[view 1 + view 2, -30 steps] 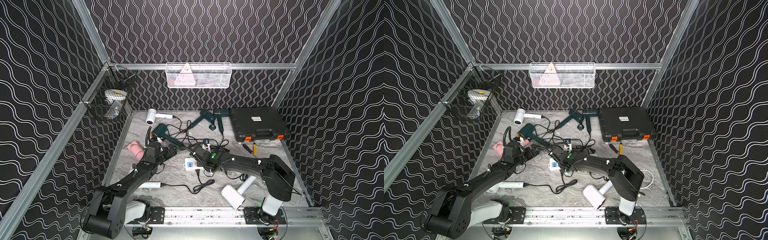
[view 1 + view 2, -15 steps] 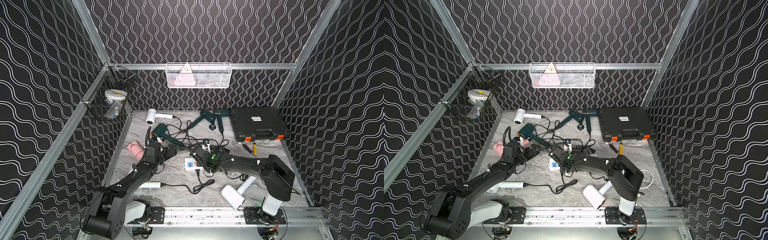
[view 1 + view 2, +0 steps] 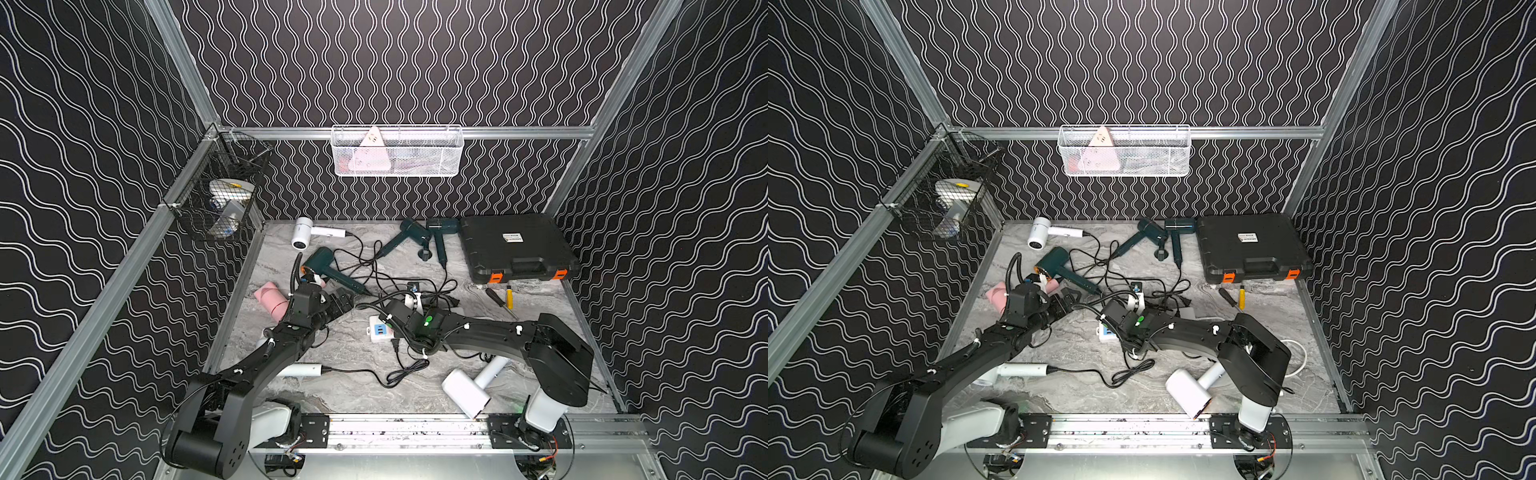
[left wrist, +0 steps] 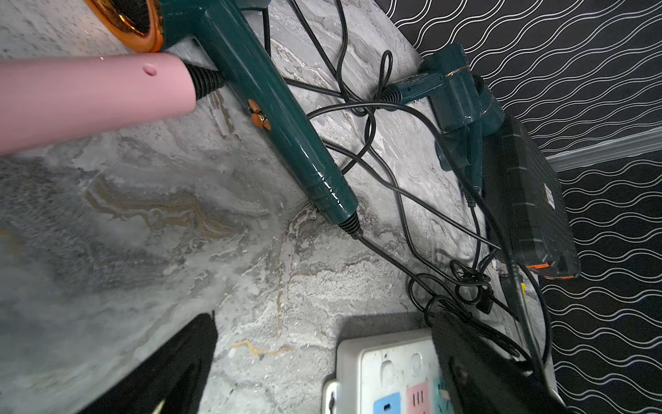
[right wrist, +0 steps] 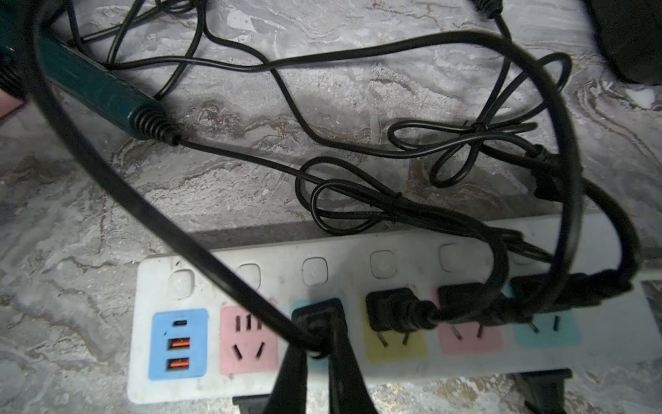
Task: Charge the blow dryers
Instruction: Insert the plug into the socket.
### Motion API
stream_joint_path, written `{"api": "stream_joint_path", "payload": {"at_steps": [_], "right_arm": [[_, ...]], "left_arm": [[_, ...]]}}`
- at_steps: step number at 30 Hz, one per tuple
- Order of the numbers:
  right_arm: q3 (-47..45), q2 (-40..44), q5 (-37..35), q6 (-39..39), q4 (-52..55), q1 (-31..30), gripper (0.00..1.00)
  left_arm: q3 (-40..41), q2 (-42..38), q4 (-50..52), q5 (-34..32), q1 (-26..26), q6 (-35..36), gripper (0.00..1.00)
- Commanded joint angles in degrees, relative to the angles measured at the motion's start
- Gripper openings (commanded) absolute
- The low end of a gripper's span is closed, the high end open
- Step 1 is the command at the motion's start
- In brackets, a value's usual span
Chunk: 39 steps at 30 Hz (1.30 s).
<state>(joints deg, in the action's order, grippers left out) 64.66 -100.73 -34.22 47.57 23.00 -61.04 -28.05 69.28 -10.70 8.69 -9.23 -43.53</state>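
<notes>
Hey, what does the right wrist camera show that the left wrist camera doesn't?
Only the right wrist view: the right gripper closed on a black plug at a teal socket, and three more plugs in the strip. Only or mostly the left wrist view: the pink blow dryer, the black case, two teal blow dryers beside it, the open left gripper. Both: the white power strip, a teal blow dryer handle, the marble table.

Both top views look down from high in front over the whole desk [image 3: 349, 395]. The wrist views sit close above it, sharing the white power strip [image 5: 344, 247].
</notes>
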Motion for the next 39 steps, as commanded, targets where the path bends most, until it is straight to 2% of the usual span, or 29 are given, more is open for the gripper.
{"api": "stream_joint_path", "payload": {"at_steps": [1, 21, 26, 28, 39], "right_arm": [[-1.2, -1.2, 5.1, 2.0, 5.2, -0.7, 0.0], [-0.1, -5.3, 9.8, 2.1, 7.9, -0.2, 0.0], [3.5, -5.2, 10.1, 0.8, 8.5, 0.4, 0.0], [4.4, -4.7, 10.2, -0.1, 8.9, 0.7, 0.11], [9.3, 2.1, 13.5, -5.4, 8.9, 3.1, 0.49]], "left_arm": [[0.1, -0.5, -0.7, -1.0, 0.1, 0.0, 0.99], [0.3, -0.2, -1.5, -0.3, 0.1, 0.2, 0.99], [0.2, 0.2, -2.7, 0.4, 0.0, 0.8, 0.99], [0.2, 0.2, -3.1, 0.7, -0.2, 0.9, 0.99], [-0.3, -1.5, -4.3, -1.3, -5.5, 3.5, 0.99]]}}
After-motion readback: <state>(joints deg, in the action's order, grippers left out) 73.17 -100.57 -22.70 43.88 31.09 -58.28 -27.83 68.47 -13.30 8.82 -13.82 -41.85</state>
